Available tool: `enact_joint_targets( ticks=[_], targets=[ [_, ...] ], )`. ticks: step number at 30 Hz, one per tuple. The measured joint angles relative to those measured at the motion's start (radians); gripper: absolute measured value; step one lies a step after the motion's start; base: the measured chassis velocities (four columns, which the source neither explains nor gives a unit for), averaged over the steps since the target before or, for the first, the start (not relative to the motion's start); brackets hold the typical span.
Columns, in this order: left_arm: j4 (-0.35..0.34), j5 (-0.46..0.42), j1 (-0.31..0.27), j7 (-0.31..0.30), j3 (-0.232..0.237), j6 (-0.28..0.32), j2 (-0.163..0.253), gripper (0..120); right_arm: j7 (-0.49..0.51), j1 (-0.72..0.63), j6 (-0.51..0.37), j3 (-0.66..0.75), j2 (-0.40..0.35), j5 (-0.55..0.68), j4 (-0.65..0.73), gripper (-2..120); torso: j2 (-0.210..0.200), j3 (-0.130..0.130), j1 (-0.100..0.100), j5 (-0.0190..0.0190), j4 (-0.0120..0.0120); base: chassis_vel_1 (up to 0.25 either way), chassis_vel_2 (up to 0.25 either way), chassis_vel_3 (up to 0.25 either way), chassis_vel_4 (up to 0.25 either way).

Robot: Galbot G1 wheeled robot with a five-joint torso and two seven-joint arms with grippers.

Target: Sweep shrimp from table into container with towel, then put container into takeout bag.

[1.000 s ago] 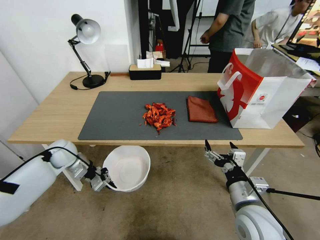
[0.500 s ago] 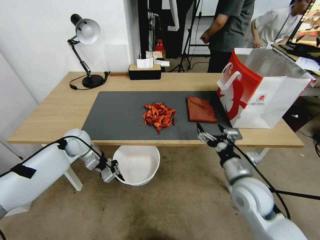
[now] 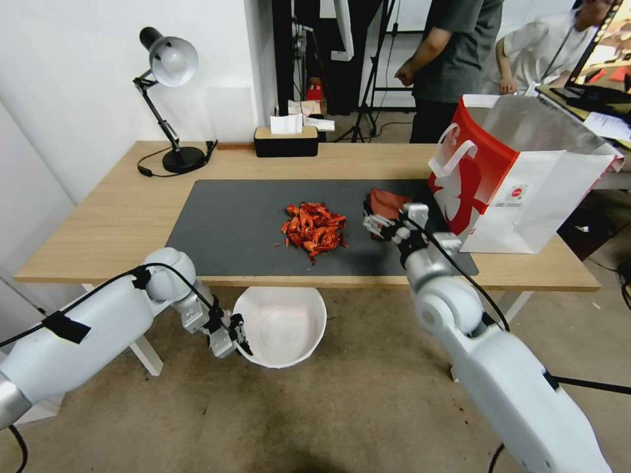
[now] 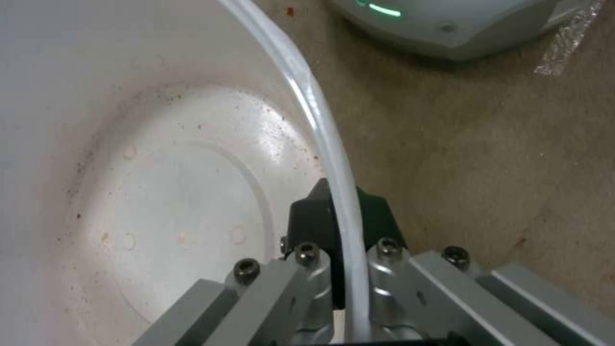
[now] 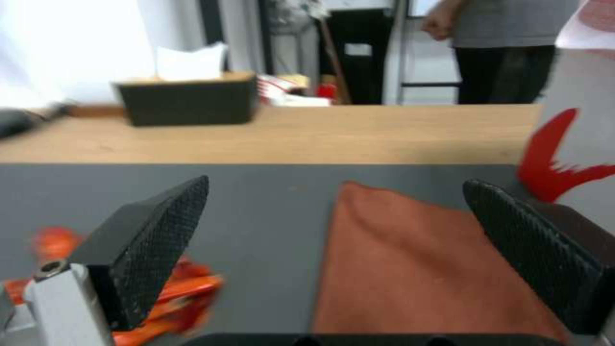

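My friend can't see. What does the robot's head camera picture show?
The right gripper, open, reaches over the towel beside the shrimp, while the left gripper holds the container below the table edge.

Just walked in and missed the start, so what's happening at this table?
The left end effector is shut on the rim of the round white plastic bowl, held below the table's front edge. The right end effector, open, is over the rust-red folded towel. The red-orange shrimp heap lies unswept on the grey mat.
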Motion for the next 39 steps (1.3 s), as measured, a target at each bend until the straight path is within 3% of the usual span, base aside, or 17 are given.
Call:
enact_joint_targets(
  ticks=[3, 5, 11, 30, 33, 39],
  targets=[
    [0.010, 0.009, 0.001, 0.000, 0.001, -0.004, -0.012, 0, 0.063, 0.071, -0.068, -0.041, 0.005, 0.015, -0.042, 100, 0.000, 0.000, 0.000, 0.0000, -0.0001, 0.000, 0.000, 0.000, 0.000],
    [0.012, 0.016, 0.008, 0.000, 0.001, -0.006, -0.018, 0, 0.133, 0.139, -0.162, -0.074, 0.011, 0.067, -0.089, 100, 0.000, 0.000, 0.000, -0.0002, 0.0003, 0.000, 0.000, 0.000, 0.000],
    [0.021, 0.019, 0.004, -0.001, -0.004, -0.010, -0.031, 0, 0.155, 0.204, -0.251, -0.103, 0.025, 0.108, -0.179, 100, 0.000, 0.000, 0.000, 0.0000, 0.0001, 0.000, 0.000, 0.000, 0.000],
    [0.022, 0.034, 0.027, -0.003, -0.029, -0.036, -0.024, 0, 0.146, 0.166, -0.242, -0.057, 0.070, 0.099, -0.278, 100, 0.000, 0.000, 0.000, -0.0002, 0.0001, 0.000, 0.000, 0.000, 0.000],
    [0.022, 0.033, 0.025, -0.005, -0.029, -0.037, -0.024, 0, 0.145, 0.165, -0.240, -0.056, 0.073, 0.104, -0.282, 97, 0.000, 0.000, 0.000, -0.0001, 0.0001, 0.000, 0.000, 0.000, 0.000],
    [0.021, 0.031, 0.028, -0.008, -0.029, -0.041, -0.025, 0, 0.144, 0.161, -0.231, -0.053, 0.080, 0.123, -0.282, 79, 0.000, 0.000, 0.000, -0.0002, 0.0001, 0.000, 0.000, 0.000, 0.000]
  ],
)
